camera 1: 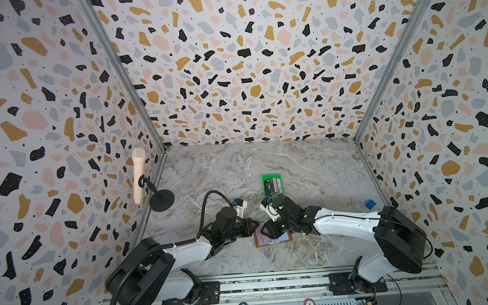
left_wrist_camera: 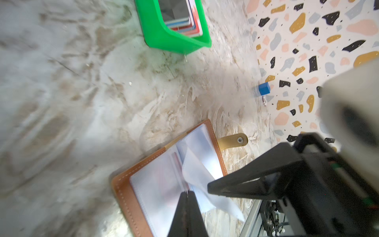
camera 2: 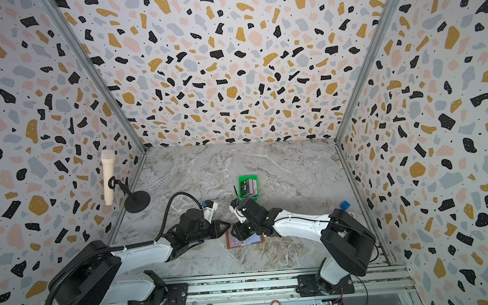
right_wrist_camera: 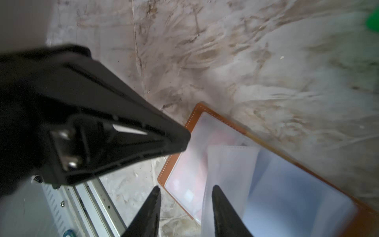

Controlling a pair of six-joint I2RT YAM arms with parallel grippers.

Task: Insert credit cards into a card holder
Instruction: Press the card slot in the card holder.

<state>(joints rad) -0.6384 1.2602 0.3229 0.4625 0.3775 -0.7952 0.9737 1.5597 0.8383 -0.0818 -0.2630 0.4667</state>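
Right now I count one card holder (camera 1: 283, 239), lying open on the marble table (camera 1: 295, 162) near the front rail. Farther back is one green tray (camera 1: 270, 176) with one stack of credit cards (camera 1: 273, 186) inside; the single cards I cannot count. One blue cube (camera 1: 370, 204) sits by the right wall and one microphone (camera 1: 139, 176) stands on the left. Two grippers meet over the holder. The left gripper (left_wrist_camera: 186, 194) has its fingers pressed together, tips above the clear sleeves; whether they pinch one I cannot tell. The right gripper (right_wrist_camera: 186, 187) has its fingers apart, one in front of a raised sleeve (right_wrist_camera: 231, 164), with nothing clamped.
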